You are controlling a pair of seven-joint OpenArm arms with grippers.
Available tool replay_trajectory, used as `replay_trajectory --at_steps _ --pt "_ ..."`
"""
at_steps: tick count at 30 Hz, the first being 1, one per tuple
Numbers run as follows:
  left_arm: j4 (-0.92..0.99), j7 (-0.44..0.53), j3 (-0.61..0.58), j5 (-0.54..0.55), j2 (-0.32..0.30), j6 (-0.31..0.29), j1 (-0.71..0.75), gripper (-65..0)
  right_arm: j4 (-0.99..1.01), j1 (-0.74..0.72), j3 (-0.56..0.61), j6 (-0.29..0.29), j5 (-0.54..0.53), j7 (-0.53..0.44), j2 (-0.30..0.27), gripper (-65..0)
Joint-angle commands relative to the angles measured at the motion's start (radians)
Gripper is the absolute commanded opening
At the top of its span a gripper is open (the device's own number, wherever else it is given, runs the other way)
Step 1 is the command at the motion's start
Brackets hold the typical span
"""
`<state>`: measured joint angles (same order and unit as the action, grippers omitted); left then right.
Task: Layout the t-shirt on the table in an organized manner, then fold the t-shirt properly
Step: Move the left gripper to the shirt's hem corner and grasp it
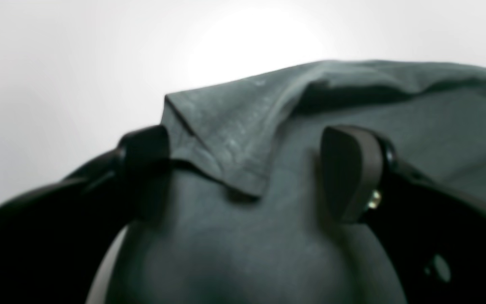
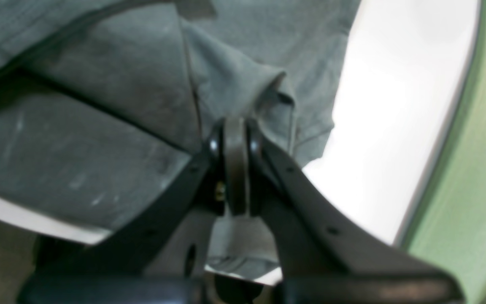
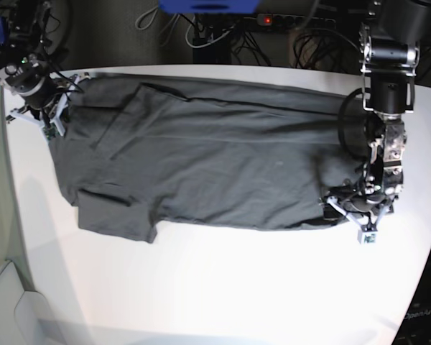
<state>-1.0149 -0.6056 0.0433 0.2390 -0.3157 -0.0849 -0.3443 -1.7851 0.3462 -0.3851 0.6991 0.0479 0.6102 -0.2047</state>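
The left gripper [image 1: 251, 169] has 2 matte black fingers [image 1: 350, 171] with flat, rounded pads, and a small brass-coloured screw shows beside one pad. The curved black arms behind them carry round holes. The right gripper [image 2: 235, 169] has the same black fingers [image 2: 235, 139], with shiny round bolt heads at each side and a brass screw below. In the base view both arms are black and silver, with white brackets near the wrists and black cables.

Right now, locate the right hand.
In the base view, the right hand sits at the table's far left corner, shut above the t-shirt's left edge.
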Motion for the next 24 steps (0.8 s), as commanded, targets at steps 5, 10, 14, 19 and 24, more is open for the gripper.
replay_trajectory --at_steps 5,10,14,19,24 --pt "0.001 0.04 0.004 0.0 -0.012 0.001 -0.039 -13.1 -0.011 -0.012 -0.005 -0.001 -0.006 -0.017 -0.026 -65.0" --pt "0.032 0.062 0.004 0.0 -0.012 0.001 -0.051 -39.4 -0.005 -0.028 -0.005 -0.001 -0.006 -0.017 -0.029 -65.0" --pt "0.089 0.098 0.005 0.0 -0.012 0.003 -0.063 -61.9 -0.005 -0.029 -0.005 -0.001 -0.006 -0.017 -0.029 -65.0" --pt "0.092 0.103 0.01 0.0 -0.02 0.004 -0.065 -64.7 -0.005 -0.031 -0.005 -0.001 -0.006 -0.017 -0.043 -65.0" --pt "0.04 0.072 0.011 0.0 -0.032 0.006 -0.098 -64.7 -0.005 -0.034 -0.005 -0.001 -0.006 -0.019 -0.049 -65.0"
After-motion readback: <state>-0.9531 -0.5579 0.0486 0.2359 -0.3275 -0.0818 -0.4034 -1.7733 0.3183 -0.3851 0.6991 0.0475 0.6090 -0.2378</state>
